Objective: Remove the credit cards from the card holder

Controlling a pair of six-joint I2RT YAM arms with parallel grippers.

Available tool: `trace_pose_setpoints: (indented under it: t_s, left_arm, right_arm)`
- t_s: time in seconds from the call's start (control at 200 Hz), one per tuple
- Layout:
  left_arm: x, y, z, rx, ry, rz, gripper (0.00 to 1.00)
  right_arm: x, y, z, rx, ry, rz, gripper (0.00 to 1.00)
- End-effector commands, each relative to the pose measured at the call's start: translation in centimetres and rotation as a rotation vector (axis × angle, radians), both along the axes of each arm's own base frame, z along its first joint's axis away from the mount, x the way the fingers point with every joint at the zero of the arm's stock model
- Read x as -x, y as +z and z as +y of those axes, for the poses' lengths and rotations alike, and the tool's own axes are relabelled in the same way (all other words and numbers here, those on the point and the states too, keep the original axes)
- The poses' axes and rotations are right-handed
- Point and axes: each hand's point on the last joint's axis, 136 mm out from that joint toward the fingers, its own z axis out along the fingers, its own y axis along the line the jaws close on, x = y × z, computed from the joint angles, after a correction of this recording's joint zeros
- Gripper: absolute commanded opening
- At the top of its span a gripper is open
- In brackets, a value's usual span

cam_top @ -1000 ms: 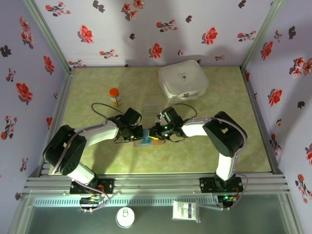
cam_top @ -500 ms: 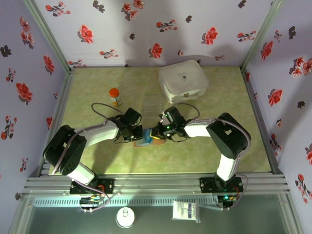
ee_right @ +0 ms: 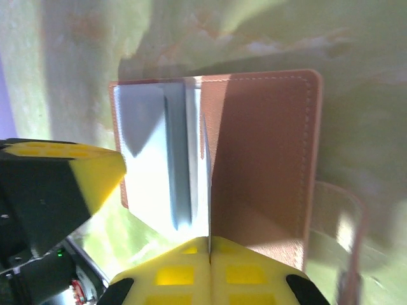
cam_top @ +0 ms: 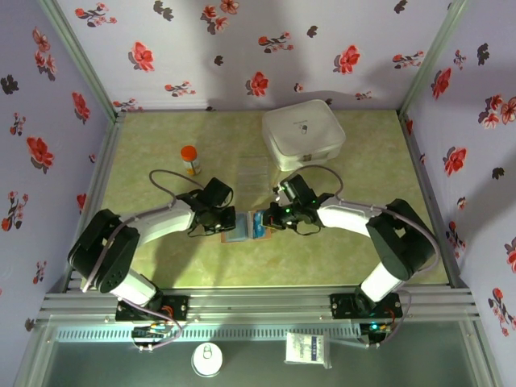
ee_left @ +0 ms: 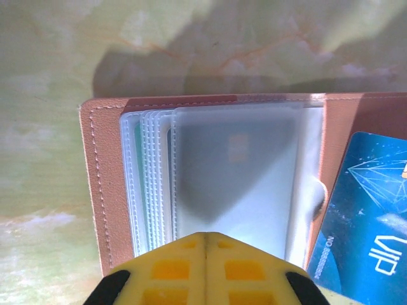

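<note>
Light: bright, uneven, from above.
Shadow: dark patch on the table (ee_left: 38,63) just beyond the card holder (ee_left: 95,184).
Glare: milky sheen on its clear sleeves (ee_left: 235,171).
Focus: its stitching sharp.

table (cam_top: 145,258) (green marbled) | card holder (cam_top: 239,236) open | white case (cam_top: 303,134) | orange-capped bottle (cam_top: 190,160) | clear tray (cam_top: 254,171)

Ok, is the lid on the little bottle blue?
No, the little bottle has an orange lid on top.

Both arms stretch inward, wrists nearly meeting; left gripper (cam_top: 229,219) closed tight, right gripper (cam_top: 261,221) pinching a blue credit card (ee_left: 362,216) edge-on.
</note>
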Motion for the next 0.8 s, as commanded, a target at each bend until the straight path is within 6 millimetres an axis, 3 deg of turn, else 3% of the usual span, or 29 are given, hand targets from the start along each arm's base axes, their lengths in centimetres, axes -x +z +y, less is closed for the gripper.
trace_pose_setpoints:
  t_s: [0.0, 0.295, 0.445, 0.595, 0.795]
  left_arm:
    - [-0.4, 2.0, 0.2, 0.021, 0.015, -0.042, 0.00]
    - [-1.3, 4.9, 2.5, 0.061, 0.082, -0.103, 0.04]
    - [-1.4, 5.4, 4.0, 0.071, 0.120, -0.111, 0.05]
    - [-1.0, 5.4, 5.1, 0.081, 0.143, -0.100, 0.05]
    - [-0.4, 5.5, 6.6, 0.087, 0.181, -0.101, 0.06]
  right_arm:
    - [-0.6, 1.4, -1.7, 0.118, 0.051, -0.091, 0.05]
    - [-3.5, 5.5, -4.1, 0.377, 0.340, -0.436, 0.02]
    - [-4.2, 6.8, -3.4, 0.432, 0.620, -0.571, 0.00]
    - [-5.3, 7.4, -3.3, 0.511, 0.907, -0.690, 0.00]
    - [-7.6, 6.8, -2.9, 0.601, 1.152, -0.692, 0.00]
